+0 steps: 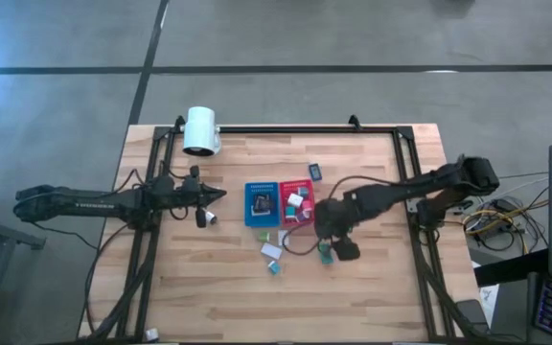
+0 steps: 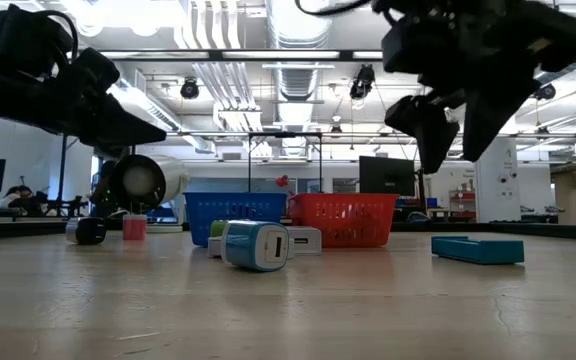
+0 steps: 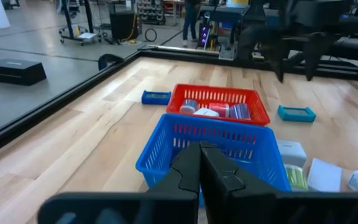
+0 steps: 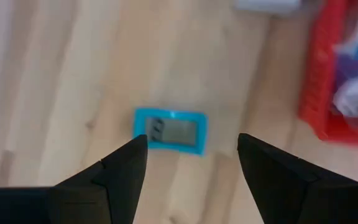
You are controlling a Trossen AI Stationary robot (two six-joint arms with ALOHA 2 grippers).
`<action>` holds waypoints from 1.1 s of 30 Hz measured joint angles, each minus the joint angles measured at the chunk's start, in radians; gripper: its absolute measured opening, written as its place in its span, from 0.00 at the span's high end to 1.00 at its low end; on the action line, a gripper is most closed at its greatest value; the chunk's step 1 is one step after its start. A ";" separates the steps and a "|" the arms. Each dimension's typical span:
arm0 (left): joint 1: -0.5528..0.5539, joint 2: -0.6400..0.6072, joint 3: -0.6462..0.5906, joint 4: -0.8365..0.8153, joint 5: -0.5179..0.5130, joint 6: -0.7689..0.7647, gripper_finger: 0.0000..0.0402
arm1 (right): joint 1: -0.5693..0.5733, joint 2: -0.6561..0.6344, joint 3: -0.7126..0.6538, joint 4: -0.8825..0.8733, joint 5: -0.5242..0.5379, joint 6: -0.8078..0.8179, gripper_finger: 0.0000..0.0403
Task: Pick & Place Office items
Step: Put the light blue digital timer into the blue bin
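While the right claw [image 4: 191, 165] hangs above the tabletop [image 1: 372, 287] with its fingers spread wide and nothing between them, a teal item [image 4: 170, 130] with a grey window lies flat on the wood right under the gap. In the high view that claw [image 1: 332, 247] sits just right of the red tray [image 1: 285, 202], near the middle of the tabletop. In the low view it hovers clear of the surface, above the teal item [image 2: 477, 249].

The left claw [image 3: 200, 163] is pinched together and holds nothing; it points at the blue tray [image 3: 160, 149] from the left, a little apart from it. The blue tray [image 1: 262, 203] and red tray stand side by side, touching. The red one carries several small items [image 1: 297, 203], white, purple and pink. The blue one shows something dark inside that I cannot make out.

More items lie loose on the near side of the trays: a white block [image 1: 271, 251], a teal-and-white charger [image 2: 256, 245] and a green piece [image 1: 264, 236]. One dark-blue item [image 1: 314, 172] rests on the far side of the red tray. Two small pieces [image 1: 206, 218] lie by the left claw. A white cylinder [image 1: 200, 131] lies at the far left edge.

No brand or writing can be read on anything.
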 joint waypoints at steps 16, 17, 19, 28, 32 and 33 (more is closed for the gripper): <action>0.000 0.000 0.000 -0.001 0.011 0.012 0.97 | 0.035 0.068 -0.020 0.080 -0.005 0.060 0.24; 0.000 0.000 0.000 -0.001 0.011 0.012 0.97 | 0.035 0.076 -0.020 0.085 -0.005 0.061 0.22; 0.000 0.000 0.000 -0.001 0.011 0.012 0.97 | 0.038 0.096 -0.020 0.090 -0.004 0.075 0.18; 0.000 0.000 0.000 -0.006 0.011 0.019 0.97 | 0.049 0.171 -0.021 0.098 -0.006 0.166 0.10; 0.000 0.000 0.000 -0.008 0.011 0.023 0.97 | 0.078 0.186 -0.022 0.101 -0.005 0.172 0.10; 0.000 0.000 0.000 -0.009 0.011 0.023 0.97 | 0.085 0.191 -0.022 0.102 -0.001 0.173 0.10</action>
